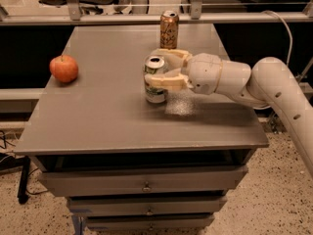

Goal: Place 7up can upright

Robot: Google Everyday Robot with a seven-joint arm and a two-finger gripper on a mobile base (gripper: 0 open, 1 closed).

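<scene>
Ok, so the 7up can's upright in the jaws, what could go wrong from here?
The gripper sits mid-table, jaws closed around the upright 7up can. Its base touches the table, but an uneven release could make it topple. A jaw dragging during withdrawal could also tip it. The brown can stands just behind the gripper and could get knocked.

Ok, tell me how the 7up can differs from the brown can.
The 7up can is silvery-white with green print; the brown can is coppery. The 7up can is clasped by the gripper near the middle of the table; the brown can stands free. The brown can is farther back than the 7up can, by the far edge. Both are upright drink cans.
</scene>
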